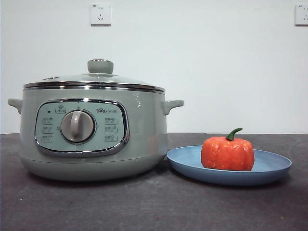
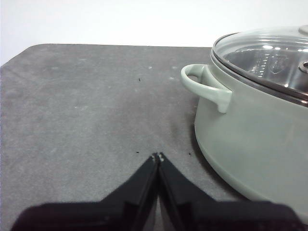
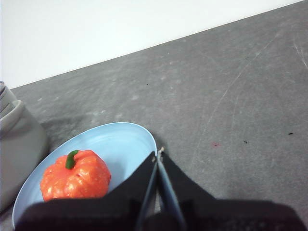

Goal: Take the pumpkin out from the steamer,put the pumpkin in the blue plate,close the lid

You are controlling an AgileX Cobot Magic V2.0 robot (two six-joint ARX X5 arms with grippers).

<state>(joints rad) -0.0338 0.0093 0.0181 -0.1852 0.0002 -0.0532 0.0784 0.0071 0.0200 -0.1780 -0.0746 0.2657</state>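
The orange-red pumpkin (image 1: 227,153) with its green stem sits upright in the blue plate (image 1: 269,169), right of the steamer (image 1: 91,129). The glass lid (image 1: 100,77) rests on the steamer's chrome rim, knob up. My right gripper (image 3: 158,155) is shut and hangs above the plate's (image 3: 122,142) edge, beside the pumpkin (image 3: 75,175), holding nothing. Shut and empty too, my left gripper (image 2: 157,157) hovers over the dark table next to the steamer's (image 2: 250,139) side handle (image 2: 207,86). Neither arm shows in the front view.
The dark grey table (image 1: 154,207) stretches in front of the pot and plate. A white wall with two sockets (image 1: 100,14) stands behind. In the left wrist view the table's rounded far corner (image 2: 29,50) is visible.
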